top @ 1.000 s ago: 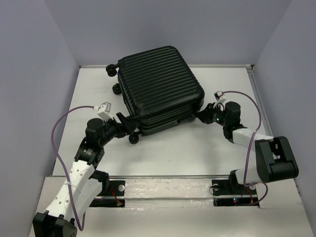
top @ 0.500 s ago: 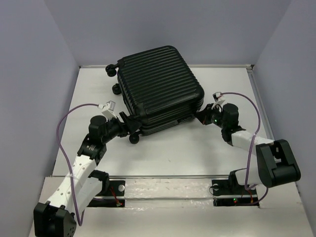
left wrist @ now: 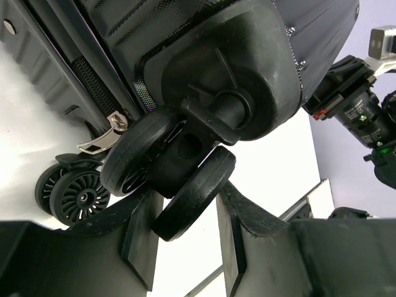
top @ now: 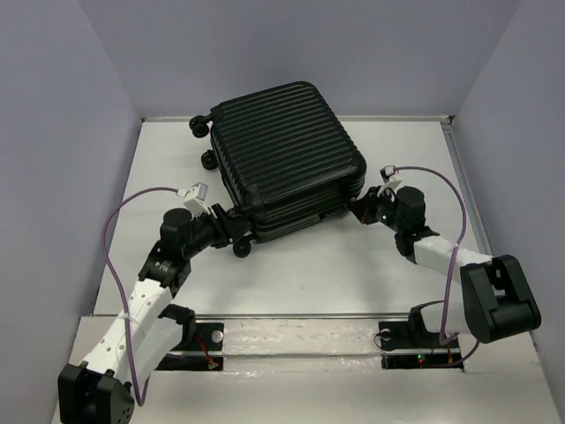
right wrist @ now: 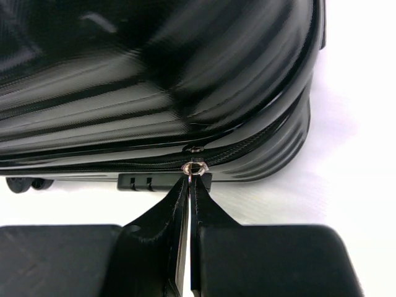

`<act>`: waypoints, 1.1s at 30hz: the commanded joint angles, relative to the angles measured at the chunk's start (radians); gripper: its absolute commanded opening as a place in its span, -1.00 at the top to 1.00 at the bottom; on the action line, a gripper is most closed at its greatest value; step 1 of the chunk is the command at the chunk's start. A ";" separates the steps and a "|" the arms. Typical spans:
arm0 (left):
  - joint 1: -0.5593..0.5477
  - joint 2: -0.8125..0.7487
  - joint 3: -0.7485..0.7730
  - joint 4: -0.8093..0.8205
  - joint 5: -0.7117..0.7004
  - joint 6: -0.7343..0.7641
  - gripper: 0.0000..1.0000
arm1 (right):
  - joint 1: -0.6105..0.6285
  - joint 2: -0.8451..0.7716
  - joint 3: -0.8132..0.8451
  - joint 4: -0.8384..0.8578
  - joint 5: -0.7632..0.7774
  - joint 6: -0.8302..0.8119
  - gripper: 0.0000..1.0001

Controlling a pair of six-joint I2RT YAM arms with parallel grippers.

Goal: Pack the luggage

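The luggage [top: 282,150] is a black ribbed hard-shell suitcase lying flat and closed on the white table. My left gripper [top: 231,237] is at its near-left corner. In the left wrist view the gripper [left wrist: 187,192] has its fingers on either side of one disc of a double caster wheel [left wrist: 195,201], both tips touching it. My right gripper [top: 360,205] is at the near-right corner. In the right wrist view it [right wrist: 192,179] is shut, with the metal zipper pull [right wrist: 193,167] pinched at its tips against the zipper seam of the luggage [right wrist: 154,80].
A second silver zipper pull [left wrist: 102,139] hangs near another caster [left wrist: 71,195]. A lock block [right wrist: 142,181] sits left of the right fingers. Two more wheels [top: 201,126] are at the far left. Grey walls surround the table [top: 353,265].
My left gripper has moved in to the near-left wheel and its jaws have narrowed around it. My right gripper has edged toward the corner and shut on the zipper pull.
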 commanded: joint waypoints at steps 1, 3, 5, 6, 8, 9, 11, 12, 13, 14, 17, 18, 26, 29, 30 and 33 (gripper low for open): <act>-0.006 -0.030 0.031 0.145 -0.028 -0.018 0.89 | 0.062 -0.058 0.016 -0.040 -0.057 -0.012 0.86; -0.018 -0.021 0.034 0.183 -0.017 -0.033 0.89 | 0.115 -0.068 0.019 -0.059 -0.042 -0.012 0.86; -0.059 -0.009 0.037 0.221 -0.025 -0.052 0.89 | 0.230 -0.055 0.030 -0.065 0.011 -0.006 0.86; -0.082 0.011 0.042 0.234 -0.032 -0.058 0.89 | 0.278 -0.041 0.044 -0.062 0.039 -0.003 0.86; -0.131 0.034 0.051 0.258 -0.052 -0.070 0.88 | 0.379 -0.004 0.067 -0.051 0.090 0.005 0.86; -0.173 0.054 0.063 0.278 -0.055 -0.084 0.88 | 0.475 0.045 0.088 -0.030 0.143 0.025 0.86; -0.205 0.070 0.075 0.300 -0.065 -0.095 0.89 | 0.560 0.099 0.110 0.019 0.174 0.062 0.86; -0.217 0.077 0.082 0.304 -0.066 -0.103 0.89 | 0.641 0.128 0.123 0.071 0.199 0.072 0.86; -0.239 0.080 0.095 0.314 -0.066 -0.107 0.89 | 0.681 0.190 0.163 0.096 0.210 0.080 0.86; -0.256 0.085 0.108 0.317 -0.062 -0.115 0.88 | 0.753 0.255 0.188 0.134 0.232 0.085 0.86; -0.270 0.077 0.121 0.327 -0.042 -0.136 0.89 | 0.843 0.350 0.294 0.190 0.269 0.088 0.86; -0.273 0.068 0.128 0.331 -0.037 -0.158 0.89 | 0.864 0.379 0.318 0.241 0.276 0.103 0.86; -0.339 0.021 0.129 0.360 -0.031 -0.241 0.88 | 0.990 0.626 0.360 0.832 0.577 0.260 0.86; -0.369 -0.010 0.097 0.361 -0.069 -0.262 0.88 | 0.990 0.712 0.364 0.978 0.783 0.355 0.86; -0.373 -0.028 0.089 0.361 -0.074 -0.271 0.89 | 0.990 0.722 0.363 1.012 0.832 0.375 0.86; -0.374 -0.068 0.080 0.294 -0.123 -0.248 0.89 | 0.999 0.699 0.329 1.015 0.842 0.398 0.67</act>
